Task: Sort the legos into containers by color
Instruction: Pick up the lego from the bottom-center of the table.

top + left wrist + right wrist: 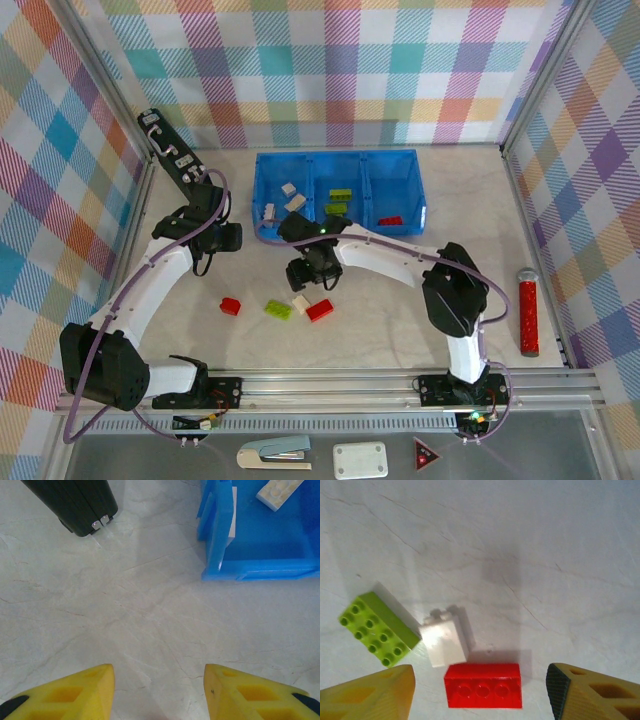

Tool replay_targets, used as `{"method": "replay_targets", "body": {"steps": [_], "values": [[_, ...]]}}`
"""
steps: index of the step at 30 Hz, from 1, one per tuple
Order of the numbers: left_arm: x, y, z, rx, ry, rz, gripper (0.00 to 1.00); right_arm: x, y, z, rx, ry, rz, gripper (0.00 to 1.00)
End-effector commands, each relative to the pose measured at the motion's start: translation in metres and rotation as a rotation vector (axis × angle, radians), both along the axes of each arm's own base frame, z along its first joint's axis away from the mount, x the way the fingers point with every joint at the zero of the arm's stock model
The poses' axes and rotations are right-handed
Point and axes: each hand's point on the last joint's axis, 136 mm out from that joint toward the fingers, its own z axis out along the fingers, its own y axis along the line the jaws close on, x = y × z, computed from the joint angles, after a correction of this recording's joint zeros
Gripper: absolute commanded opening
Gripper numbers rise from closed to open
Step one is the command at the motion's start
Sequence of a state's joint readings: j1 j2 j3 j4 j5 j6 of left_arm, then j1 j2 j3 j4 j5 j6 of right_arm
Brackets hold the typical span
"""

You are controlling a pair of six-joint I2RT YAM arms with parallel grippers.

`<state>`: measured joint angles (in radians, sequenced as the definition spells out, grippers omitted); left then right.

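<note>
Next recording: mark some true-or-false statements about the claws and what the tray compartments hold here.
1. The right claw is open above a loose red brick, a loose cream brick and a loose green brick. True.
2. The left claw grips a red brick. False: it is open and empty, over bare table beside the blue tray.
3. The tray's right compartment holds a sorted red brick. True.
4. The middle compartment holds cream bricks. False: it holds lime bricks; the sorted cream bricks lie in the left compartment.
</note>
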<state>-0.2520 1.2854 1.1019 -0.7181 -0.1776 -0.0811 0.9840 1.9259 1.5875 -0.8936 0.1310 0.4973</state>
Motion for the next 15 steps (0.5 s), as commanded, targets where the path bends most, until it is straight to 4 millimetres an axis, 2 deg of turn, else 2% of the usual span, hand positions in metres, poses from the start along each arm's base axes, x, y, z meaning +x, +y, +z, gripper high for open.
{"method": "replay_targets", "body": {"steps": [1,8,15], "values": [[0.002,0.007,0.003,0.011,-0.013,0.019,0.50,-0.017,-0.009,0.004,-0.033,-0.007,-0.045,0.73],[0.003,0.006,0.004,0.001,-0.013,0.016,0.50,-0.041,-0.017,-0.020,-0.129,0.041,-0.072,0.80],[0.006,0.006,0.002,-0.016,-0.007,0.019,0.50,-0.052,-0.020,-0.039,-0.175,0.075,-0.074,0.85]]}}
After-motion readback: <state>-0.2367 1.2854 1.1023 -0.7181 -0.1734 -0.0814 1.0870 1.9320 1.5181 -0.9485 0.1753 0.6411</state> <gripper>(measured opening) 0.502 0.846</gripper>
